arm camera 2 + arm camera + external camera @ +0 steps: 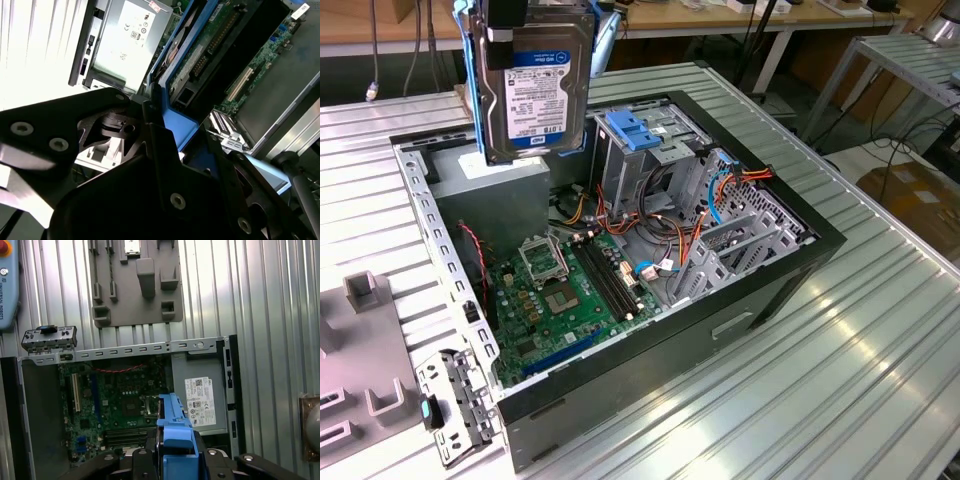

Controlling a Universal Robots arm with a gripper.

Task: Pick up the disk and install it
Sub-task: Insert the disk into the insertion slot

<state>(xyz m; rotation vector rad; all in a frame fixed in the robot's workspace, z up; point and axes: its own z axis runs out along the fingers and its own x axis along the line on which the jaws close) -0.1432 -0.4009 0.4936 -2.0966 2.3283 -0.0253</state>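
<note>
As I hang over the open computer case [740, 320], my gripper [503, 28] is closed tight on the disk [535, 90], gripping it by its top edge. No gap, no slack: in both wrist views my black fingers [155, 145] press against either side of the blue carrier [174, 425] that frames the drive. The exterior view shows the disk upright, white label facing the camera, blue rails down both long edges, and it's hanging in the air, clear of everything beneath it.

Down below, the case lies on its side on the ribbed metal table [860, 380], its side panel off, insides on show. I can see the green motherboard [560, 290] across the floor of the case, and orange and red cables [590, 215] tangled through the middle. The grey power supply box [200, 375] with its white sticker sits in one corner. In the first wrist view the disk appears edge-on, over the motherboard and just beside that box.

Toward the exterior view's right of the disk stands the metal drive cage [650, 165], topped by a light-blue latch plate [632, 130]. The disk is well above it, not touching. Outside the case, a grey fixture plate [132, 295] with moulded holders rests on the table.
</note>
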